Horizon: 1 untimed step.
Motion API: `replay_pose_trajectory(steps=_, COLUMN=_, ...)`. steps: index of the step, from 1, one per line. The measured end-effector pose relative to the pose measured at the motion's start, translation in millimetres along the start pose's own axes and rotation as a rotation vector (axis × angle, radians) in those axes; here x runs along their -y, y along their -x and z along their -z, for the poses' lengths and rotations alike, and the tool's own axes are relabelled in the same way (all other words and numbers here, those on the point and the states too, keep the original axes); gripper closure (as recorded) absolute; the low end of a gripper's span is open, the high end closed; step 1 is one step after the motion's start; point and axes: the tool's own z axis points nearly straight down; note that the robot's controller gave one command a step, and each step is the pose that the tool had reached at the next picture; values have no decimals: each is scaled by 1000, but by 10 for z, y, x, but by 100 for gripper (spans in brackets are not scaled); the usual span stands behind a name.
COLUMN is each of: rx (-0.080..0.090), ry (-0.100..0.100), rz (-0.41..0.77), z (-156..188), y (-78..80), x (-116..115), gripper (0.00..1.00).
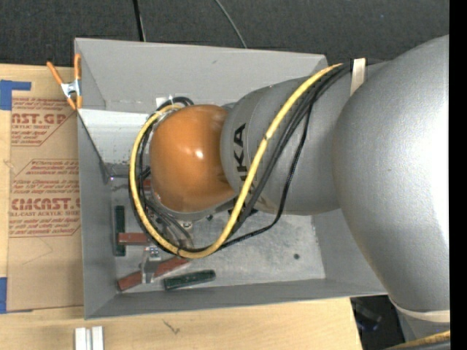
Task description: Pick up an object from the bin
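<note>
My gripper (172,223) is low in the left half of the bin, mostly hidden under the arm's orange cover. Just in front of it and to its left lie a short reddish-brown strip (133,237) and a small silvery metal piece (152,255). A longer reddish-brown strip (146,273) lies slanted near the front wall. Beside it a dark green pen-like stick (190,278) lies along that wall. A dark green bar (118,228) lies along the left wall. What is directly under the gripper is hidden.
The arm and its yellow and black cables cover the middle and right of the bin. The things lie crowded in the front-left corner, close to the left and front walls. A stretch of bin floor shows at the front right.
</note>
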Motion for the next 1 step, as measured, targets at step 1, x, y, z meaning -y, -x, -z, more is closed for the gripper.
replay_pose_trajectory(steps=1, rx=23, ry=8, rz=290, z=-820, y=167, x=276, gripper=100)
